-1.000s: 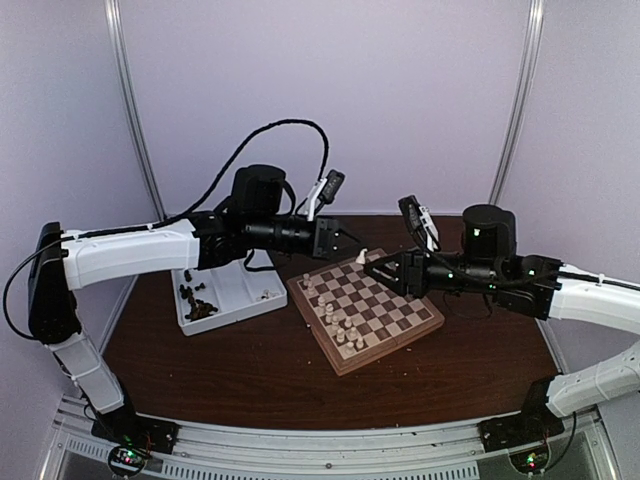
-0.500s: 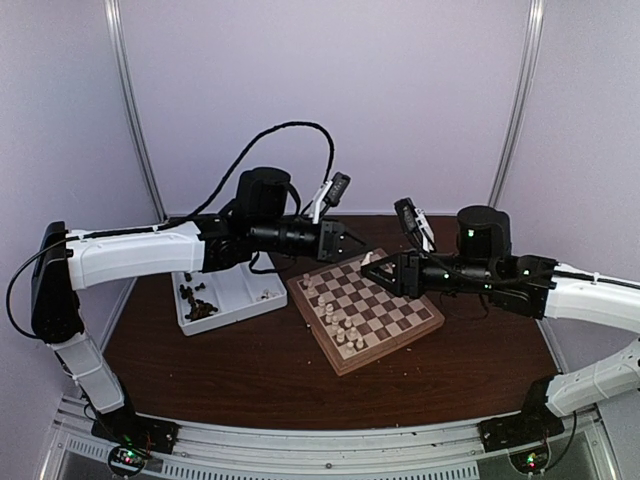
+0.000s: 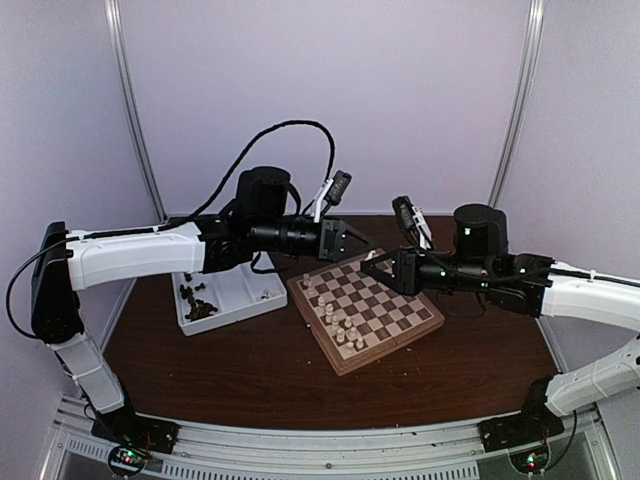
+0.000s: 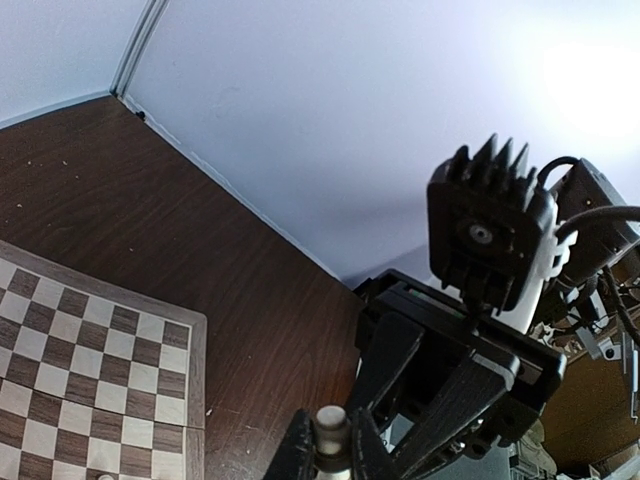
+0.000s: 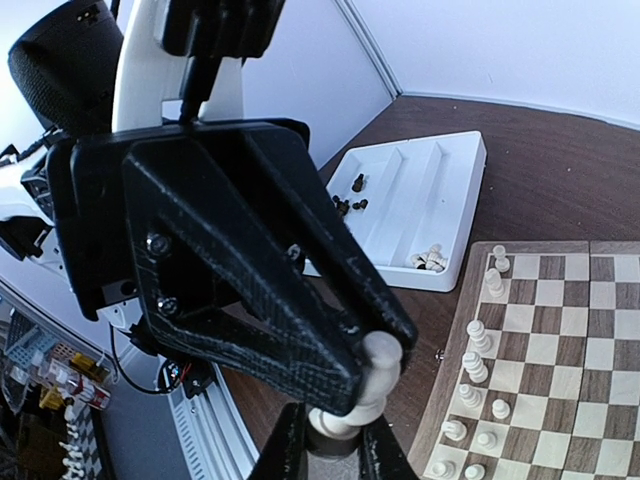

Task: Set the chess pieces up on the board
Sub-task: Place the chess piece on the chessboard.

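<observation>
Handover of a cream chess piece [image 5: 365, 385] in mid-air, above the far corner of the board [image 3: 395, 305] and clear of its squares. The left gripper [image 4: 332, 455] is pinched on the upper part of this piece, its black fingers [image 5: 300, 250] converging on the rounded head. The right gripper [image 5: 335, 450] meets it from the opposite side, and its jaws appear pressed together on the base of the same piece, so both arms hold it at once. Neither has let go.

On the board, the standing cream pieces [image 5: 478, 365] occupy the two rows along the edge that faces the tray. These rows show gaps, most plainly toward the far end. No dark piece is visible on any square, and the opposite two rows are bare.

The white tray [image 5: 430, 190] lies just beside the board on the brown table [image 3: 250, 380]. It holds a scatter of dark pieces [image 3: 197, 300] and a few leftover cream pieces [image 5: 430, 260] in one compartment near the board.

Judged progress is well under half. The cream side is partly filled, with the held piece and those in the tray to be added, and the dark side is not begun. The step in hand appears to be a transfer from left arm to right, so that the piece can be set down on a square within the right arm's reach
</observation>
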Motion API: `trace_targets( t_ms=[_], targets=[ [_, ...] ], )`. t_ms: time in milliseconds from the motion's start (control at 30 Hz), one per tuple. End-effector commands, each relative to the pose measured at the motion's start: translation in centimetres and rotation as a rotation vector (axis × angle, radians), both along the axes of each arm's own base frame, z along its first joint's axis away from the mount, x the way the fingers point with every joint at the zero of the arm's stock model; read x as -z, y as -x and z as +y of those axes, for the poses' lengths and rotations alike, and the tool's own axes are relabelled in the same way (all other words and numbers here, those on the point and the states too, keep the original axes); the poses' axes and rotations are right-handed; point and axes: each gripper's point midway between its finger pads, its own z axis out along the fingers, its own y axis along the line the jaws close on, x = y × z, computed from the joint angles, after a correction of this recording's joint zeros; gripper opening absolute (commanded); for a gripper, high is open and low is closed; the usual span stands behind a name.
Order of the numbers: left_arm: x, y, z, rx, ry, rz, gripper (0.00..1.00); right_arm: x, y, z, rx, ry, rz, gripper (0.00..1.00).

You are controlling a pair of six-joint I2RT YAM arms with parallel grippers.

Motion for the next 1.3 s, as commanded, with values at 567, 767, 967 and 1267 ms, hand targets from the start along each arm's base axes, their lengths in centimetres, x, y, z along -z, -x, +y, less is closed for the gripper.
trace_targets(
  t_ms=[567,767,967,1267],
  targets=[
    [-0.5,1.7,1.2,0.05,-0.151,0.079,0.47,2.0,2.3,-2.3,-0.114,0.215,-0.165,0.0],
    [0.6,3.8,1.3,0.166,-0.205,0.176,0.46,2.7,4.0,-2.3,-0.222,0.259,-0.181,0.0],
    [0.3,4.4,1.0,0.206,-0.193,0.195,0.55,2.4,4.6,-2.1,-0.26,0.25,-0.185,0.0],
    [1.0,4.4,0.2,0.217,-0.19,0.208,0.51,1.7,4.6,-0.9,-0.299,0.216,-0.179,0.0]
  ],
)
